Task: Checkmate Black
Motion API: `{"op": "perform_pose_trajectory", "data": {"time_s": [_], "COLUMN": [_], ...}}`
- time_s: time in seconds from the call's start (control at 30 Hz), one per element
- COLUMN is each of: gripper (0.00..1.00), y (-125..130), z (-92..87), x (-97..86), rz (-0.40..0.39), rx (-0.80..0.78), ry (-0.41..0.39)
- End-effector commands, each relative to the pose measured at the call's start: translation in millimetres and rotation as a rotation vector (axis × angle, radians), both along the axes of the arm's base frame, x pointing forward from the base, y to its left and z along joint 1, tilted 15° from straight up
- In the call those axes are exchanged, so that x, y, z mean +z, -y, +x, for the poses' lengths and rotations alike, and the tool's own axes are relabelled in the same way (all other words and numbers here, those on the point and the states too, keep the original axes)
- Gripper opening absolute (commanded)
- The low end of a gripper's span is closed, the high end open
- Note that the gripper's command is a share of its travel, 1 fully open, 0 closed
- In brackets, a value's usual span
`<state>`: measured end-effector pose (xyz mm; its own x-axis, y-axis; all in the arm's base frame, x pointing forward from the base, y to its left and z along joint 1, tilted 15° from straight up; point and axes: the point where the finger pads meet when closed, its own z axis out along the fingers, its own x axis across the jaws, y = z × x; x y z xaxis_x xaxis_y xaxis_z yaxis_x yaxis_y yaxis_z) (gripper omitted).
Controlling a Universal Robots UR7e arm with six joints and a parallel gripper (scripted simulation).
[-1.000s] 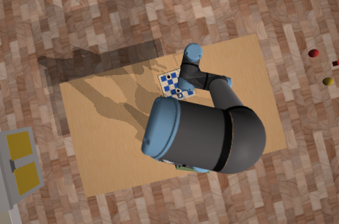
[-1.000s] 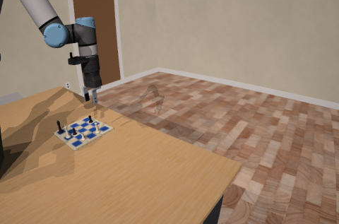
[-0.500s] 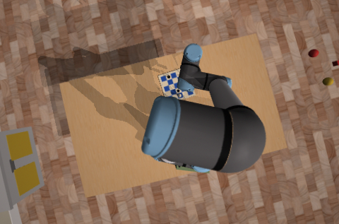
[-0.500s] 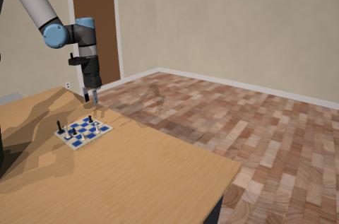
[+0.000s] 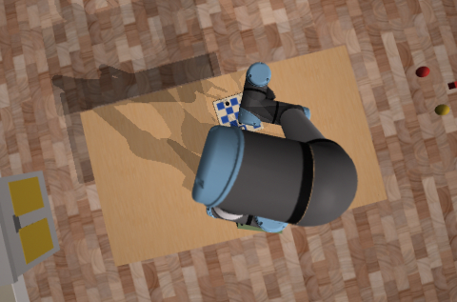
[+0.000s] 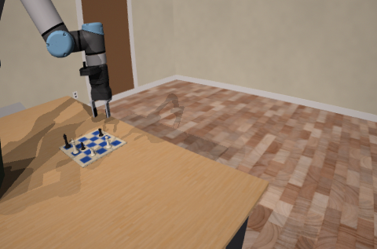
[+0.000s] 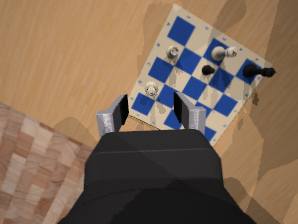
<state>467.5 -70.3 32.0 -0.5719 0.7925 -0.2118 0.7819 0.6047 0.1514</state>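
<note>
Bench [image 6: 165,186]: rectangular top, light wood grain, stands on patchwork wood floor [image 6: 314,155]. One corner points into room in exterior view. Chessboard [image 6: 116,143]: small, blue and cream squares, lies flat directly on bench, near far edge, well apart from other edges. Board sits roughly parallel to bench edges in top view [image 5: 228,112]. Broad arm shadows fall across bench surface beside board.
</note>
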Motion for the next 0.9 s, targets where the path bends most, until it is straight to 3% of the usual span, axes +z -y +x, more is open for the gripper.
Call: {"op": "perform_pose_trajectory", "data": {"time_s": [0.0,0.3,0.37,0.63,0.87], "gripper": [1.00,1.00,1.00,1.00,1.00], "y": [1.5,2.1,2.1,0.0,-2.1], "z": [1.2,4.5,4.5,7.7,9.4], "x": [-4.3,-13.4,-13.4,-19.8,-23.3], "rz": [-0.049,-0.149,-0.149,-0.223,-0.265], "rx": [0.188,0.576,0.576,0.866,1.027], "ry": [-0.014,-0.046,-0.046,-0.070,-0.083]}}
